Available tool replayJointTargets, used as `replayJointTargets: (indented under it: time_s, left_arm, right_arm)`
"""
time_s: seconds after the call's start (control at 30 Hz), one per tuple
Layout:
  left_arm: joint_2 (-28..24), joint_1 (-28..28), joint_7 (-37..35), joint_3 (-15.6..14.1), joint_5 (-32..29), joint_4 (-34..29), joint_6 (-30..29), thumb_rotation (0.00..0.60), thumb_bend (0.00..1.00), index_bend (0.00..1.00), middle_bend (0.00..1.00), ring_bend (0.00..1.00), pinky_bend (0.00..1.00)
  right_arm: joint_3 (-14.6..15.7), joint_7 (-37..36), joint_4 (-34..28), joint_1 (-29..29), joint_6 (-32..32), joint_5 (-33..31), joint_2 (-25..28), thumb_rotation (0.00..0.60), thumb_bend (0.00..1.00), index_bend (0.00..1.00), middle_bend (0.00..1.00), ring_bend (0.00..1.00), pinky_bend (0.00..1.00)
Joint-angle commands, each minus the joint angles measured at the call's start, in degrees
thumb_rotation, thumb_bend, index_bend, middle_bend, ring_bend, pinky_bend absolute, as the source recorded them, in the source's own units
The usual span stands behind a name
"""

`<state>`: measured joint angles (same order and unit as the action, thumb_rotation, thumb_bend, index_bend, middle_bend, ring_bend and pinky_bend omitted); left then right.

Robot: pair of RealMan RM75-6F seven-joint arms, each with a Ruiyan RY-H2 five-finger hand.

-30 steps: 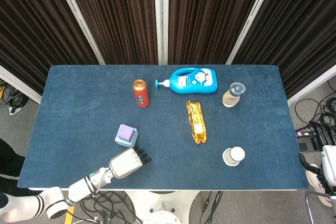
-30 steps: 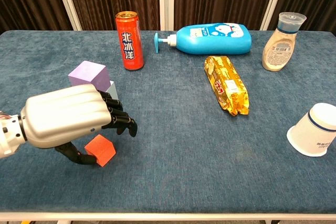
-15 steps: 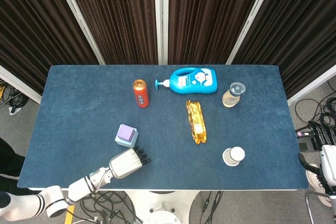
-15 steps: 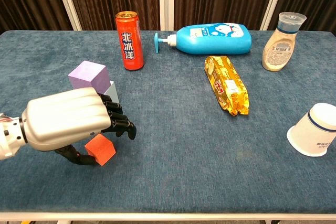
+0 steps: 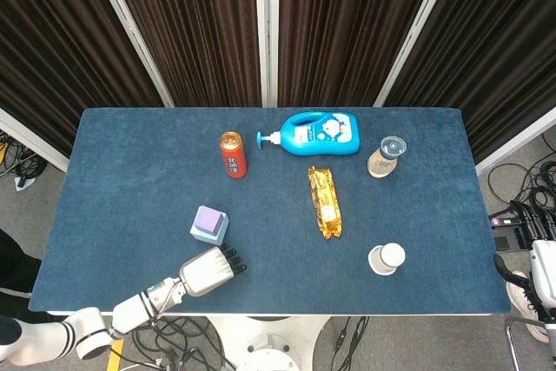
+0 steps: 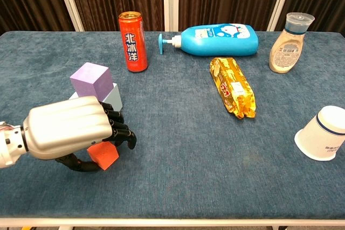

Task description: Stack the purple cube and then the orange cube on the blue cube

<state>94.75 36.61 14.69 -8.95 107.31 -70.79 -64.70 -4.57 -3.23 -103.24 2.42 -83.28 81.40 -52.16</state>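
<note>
The purple cube sits on top of the pale blue cube, at the front left of the table. Just in front of them the orange cube rests on the cloth. My left hand hovers low over the orange cube, its fingers arched over the cube's top and its thumb curled at the cube's front left. The cube lies between thumb and fingers, and no firm grip shows. In the head view the hand hides the orange cube. My right hand is at the right edge of the head view.
A red can stands behind the cubes. A blue pump bottle lies at the back, a yellow snack pack in the middle. A sauce bottle stands at the back right and an upside-down white cup stands at the right front.
My left hand has sunk lower and drawn slightly back towards the table's front edge, its fingers now overlapping the orange cube's top. None of the cubes has moved.
</note>
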Motion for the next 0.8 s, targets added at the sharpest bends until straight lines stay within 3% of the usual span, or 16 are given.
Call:
replayJointTargets:
  time_s: [0.03,0.43,0.8]
  left_arm:
    - [0.2,0.0,-0.2,-0.1,0.1,0.3,-0.2,0.600,0.27,0.42,0.58,0.41,0.48]
    - [-1.5,-1.2,-3.5,-0.9,0.1,-1.0,-3.6,0.600,0.31,0.46,0.61,0.42,0.48]
    - [-18.3,-5.9,0.5,-0.9,-5.7,-10.5,-7.4,0.600,0.31,0.47,0.65,0.44,0.48]
  right_arm:
    - [-0.1,0.2,0.0,0.1,0.1,-0.2,0.0,0.600,0.23,0.05,0.09,0.00,0.00]
    - [-0.2,0.3,0.0,0.1,0.1,-0.4,-0.1,0.600,0.23,0.05,0.09,0.00,0.00]
    - [-0.1,-0.2,0.2,0.0,0.0,-0.3,0.0,0.600,0.23,0.05,0.09,0.00,0.00]
